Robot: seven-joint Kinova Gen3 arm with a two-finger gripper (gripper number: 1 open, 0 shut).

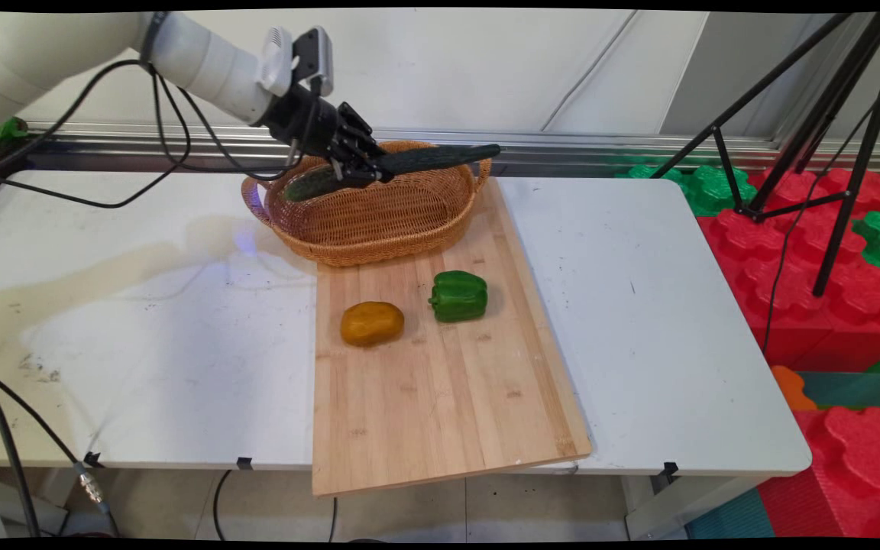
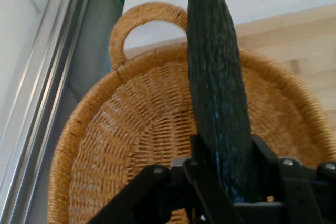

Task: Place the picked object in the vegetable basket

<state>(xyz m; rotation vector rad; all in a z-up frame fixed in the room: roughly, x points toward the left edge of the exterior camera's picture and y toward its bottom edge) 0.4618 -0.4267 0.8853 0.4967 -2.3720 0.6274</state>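
Cucumber (image 1: 402, 166): a long dark green one, clamped crosswise in the end effector (image 1: 367, 169), which grips it nearer one end. In the main view it hangs roughly level above the wicker basket (image 1: 363, 221), its shorter paler end toward the arm's side over the basket's interior, its longer end reaching out over the basket's far right rim and handle. It appears clear of the basket floor.

The hand view shows what the main view cannot: the two black fingers (image 2: 202, 182) pressed against either side of the cucumber (image 2: 218, 103), with the pebbled skin running up and away from the camera, and the woven floor of the basket (image 2: 131, 135) directly beneath. A loop handle of the basket shows beyond, along with a strip of the wooden board and white tabletop.

The main view alone shows the surroundings. The basket stands on the far end of a wooden cutting board (image 1: 440, 397) laid on the white tabletop (image 1: 638, 305). On the board, nearer the camera and well apart from the end effector, lie a green bell pepper (image 1: 458, 296) and, to its left, a yellow-orange potato (image 1: 372, 323), near each other but not touching.

No legible writing in either view.
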